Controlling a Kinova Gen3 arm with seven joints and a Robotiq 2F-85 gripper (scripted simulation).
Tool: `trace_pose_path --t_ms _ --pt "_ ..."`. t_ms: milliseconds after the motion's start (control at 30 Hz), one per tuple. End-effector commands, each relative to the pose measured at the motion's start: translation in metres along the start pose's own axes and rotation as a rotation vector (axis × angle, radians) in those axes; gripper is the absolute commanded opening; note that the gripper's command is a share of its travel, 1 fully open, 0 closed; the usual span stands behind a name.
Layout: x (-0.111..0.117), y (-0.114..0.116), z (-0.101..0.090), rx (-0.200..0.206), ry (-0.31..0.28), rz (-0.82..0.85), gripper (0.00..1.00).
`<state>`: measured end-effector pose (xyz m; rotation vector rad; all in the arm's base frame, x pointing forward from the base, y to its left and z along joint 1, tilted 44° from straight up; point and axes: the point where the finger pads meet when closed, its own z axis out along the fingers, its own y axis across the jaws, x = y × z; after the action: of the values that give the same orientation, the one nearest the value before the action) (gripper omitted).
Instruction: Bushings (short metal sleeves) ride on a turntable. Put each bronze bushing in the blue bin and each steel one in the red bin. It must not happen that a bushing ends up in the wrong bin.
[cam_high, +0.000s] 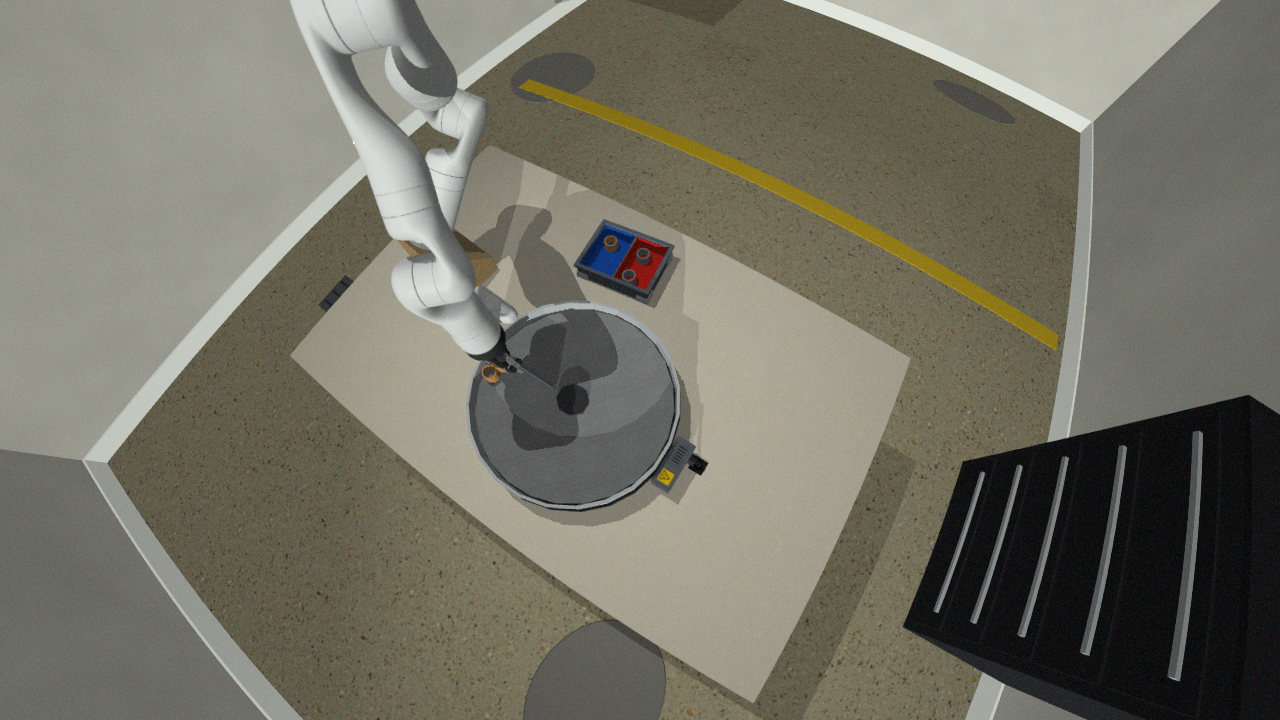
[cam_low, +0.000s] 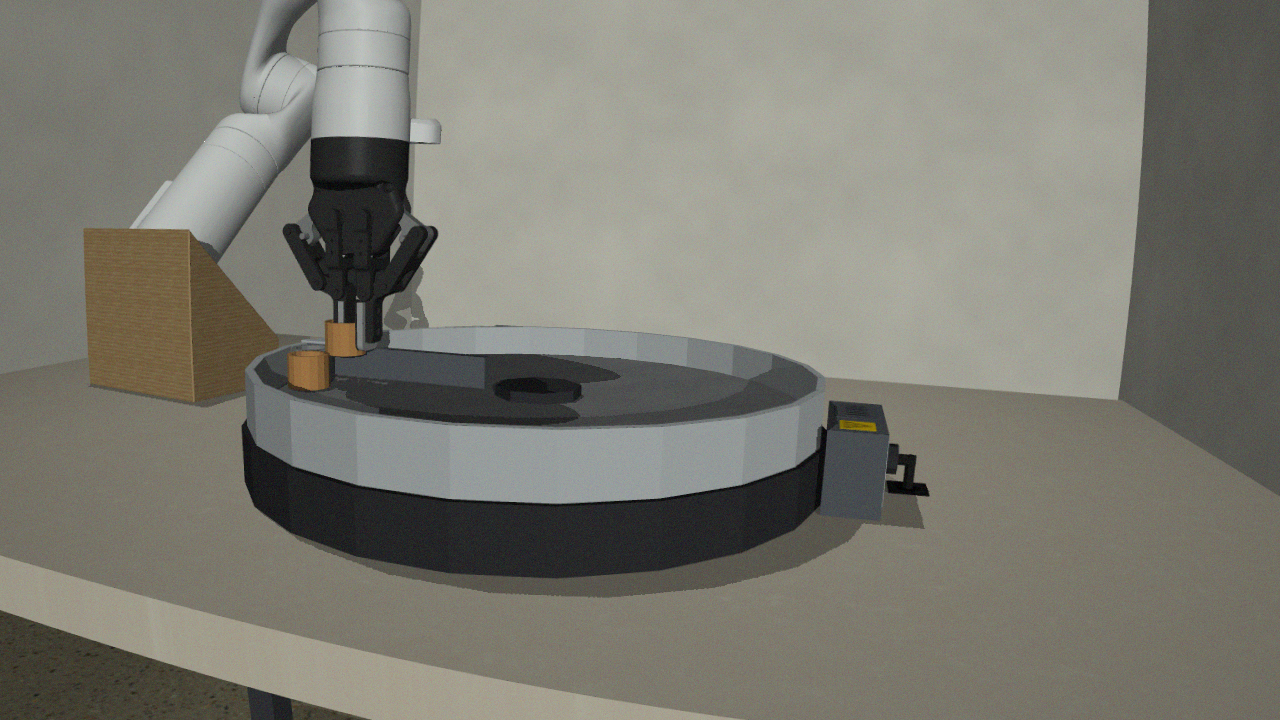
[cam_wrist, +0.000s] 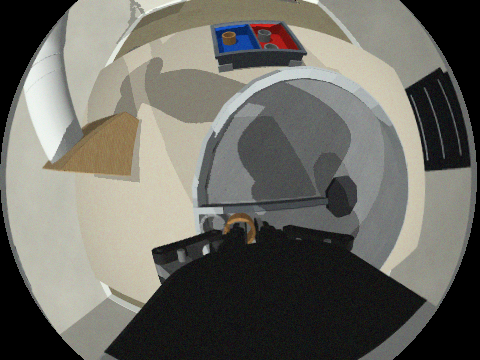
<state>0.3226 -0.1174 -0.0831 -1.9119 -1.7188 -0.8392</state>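
where rim (cam_high: 677, 385) (cam_low: 537, 461) (cam_wrist: 300, 73) curves, one bushing (cam_high: 490, 375) (cam_low: 308, 370) stands.

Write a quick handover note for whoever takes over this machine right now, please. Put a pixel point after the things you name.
Gripper (cam_high: 511, 365) (cam_low: 354, 331) (cam_wrist: 250, 226): shut on the wall of a bronze sleeve (cam_high: 500, 368) (cam_low: 340, 340) (cam_wrist: 242, 217), just above the turntable (cam_high: 608, 465) (cam_low: 554, 461) (cam_wrist: 300, 72).
Done: one bronze sleeve in the blue bin (cam_high: 601, 260) (cam_wrist: 245, 46), two steel ones in the red bin (cam_high: 658, 254) (cam_wrist: 286, 41).
Left: the gripped sleeve, then a second bronze sleeve (cam_high: 490, 374) (cam_low: 308, 370) on the turntable, both for blue.
Unsure: the wrist view shows a grey ring shape (cam_wrist: 212, 217) by the rim; I can't tell whether it's a steel sleeve. Check it.
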Motion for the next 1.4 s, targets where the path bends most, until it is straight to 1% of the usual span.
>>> trace_pose_path --t_ms 0,567,867,1033,1133,1300,1367 --pt "0.0 0.0 -0.001 -0.002 -0.002 0.0 0.0" --pt "0.0 0.0 -0.008 -0.002 -0.002 0.0 0.0" --pt "0.0 0.0 -0.008 -0.002 -0.002 0.0 0.0" --pt "0.0 0.0 -0.032 -0.002 -0.002 0.0 0.0" --pt "0.0 0.0 -0.032 -0.002 -0.002 0.0 0.0" --pt "0.0 0.0 -0.056 -0.002 -0.002 0.0 0.0" --pt "0.0 0.0 -0.056 -0.002 -0.002 0.0 0.0"
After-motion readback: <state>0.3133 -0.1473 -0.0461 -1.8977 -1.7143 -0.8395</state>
